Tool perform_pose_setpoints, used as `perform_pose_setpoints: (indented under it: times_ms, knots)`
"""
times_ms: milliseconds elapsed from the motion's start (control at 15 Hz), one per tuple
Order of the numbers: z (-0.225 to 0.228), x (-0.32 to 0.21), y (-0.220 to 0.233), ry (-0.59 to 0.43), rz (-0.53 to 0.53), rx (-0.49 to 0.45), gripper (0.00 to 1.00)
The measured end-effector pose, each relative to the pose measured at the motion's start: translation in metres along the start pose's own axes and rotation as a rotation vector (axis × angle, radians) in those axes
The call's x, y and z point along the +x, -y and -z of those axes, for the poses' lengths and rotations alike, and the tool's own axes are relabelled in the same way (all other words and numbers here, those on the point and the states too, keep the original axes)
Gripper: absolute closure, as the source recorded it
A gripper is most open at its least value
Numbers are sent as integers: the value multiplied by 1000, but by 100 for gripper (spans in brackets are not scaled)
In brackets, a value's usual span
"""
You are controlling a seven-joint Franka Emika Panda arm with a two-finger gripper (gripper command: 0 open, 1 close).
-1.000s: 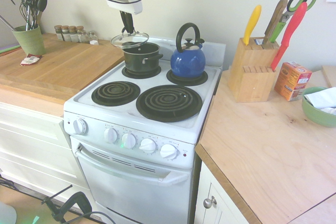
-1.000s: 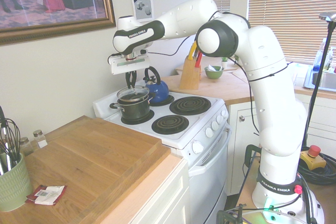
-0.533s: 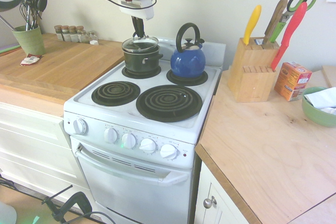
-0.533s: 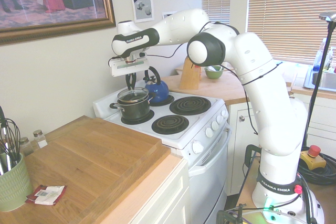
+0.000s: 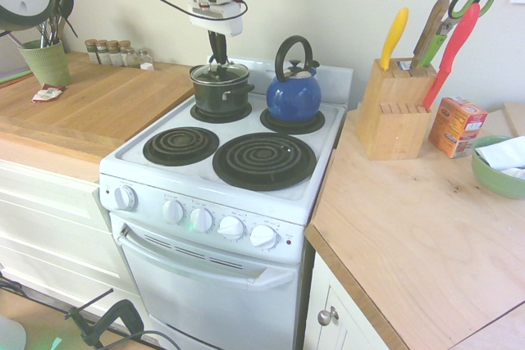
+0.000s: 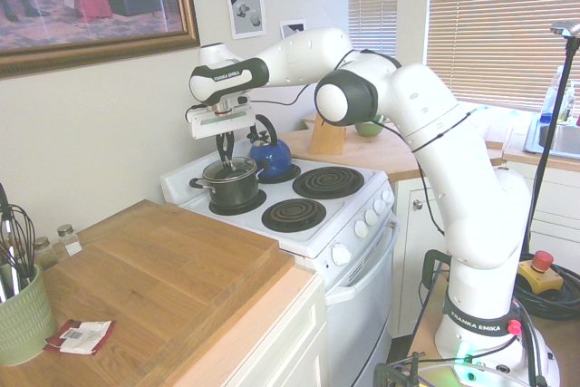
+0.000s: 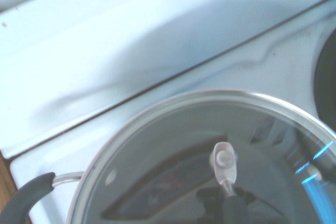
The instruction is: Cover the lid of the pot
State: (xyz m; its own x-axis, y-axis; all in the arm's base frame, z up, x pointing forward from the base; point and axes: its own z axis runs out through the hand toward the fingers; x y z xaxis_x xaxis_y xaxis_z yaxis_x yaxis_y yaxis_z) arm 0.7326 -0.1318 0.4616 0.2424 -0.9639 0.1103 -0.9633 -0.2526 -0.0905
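Lid [image 5: 219,70] dropping from above onto pot [image 5: 221,93], now seating, gripper [image 5: 217,58] still pinching its knob; glass, fragile, slick, so holding by knob.

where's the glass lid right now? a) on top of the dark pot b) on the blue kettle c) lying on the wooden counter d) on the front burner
a: the lid sits level on the rim of the pot on the stove's back burner, with the gripper right above it at its knob; the blue kettle stands beside the pot.
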Motion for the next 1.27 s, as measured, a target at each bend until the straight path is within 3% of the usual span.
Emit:
perform_pose_setpoints:
  times_ms: [267, 333, 1000, 1267]
  knots:
    - [-2, 0, 1, 8, 4, -1, 100]
    - [-2, 0, 1, 9, 4, 0, 0]
    - [7, -10, 5, 4, 21, 14, 0]
    - [68, -29, 0, -23, 33, 72, 0]
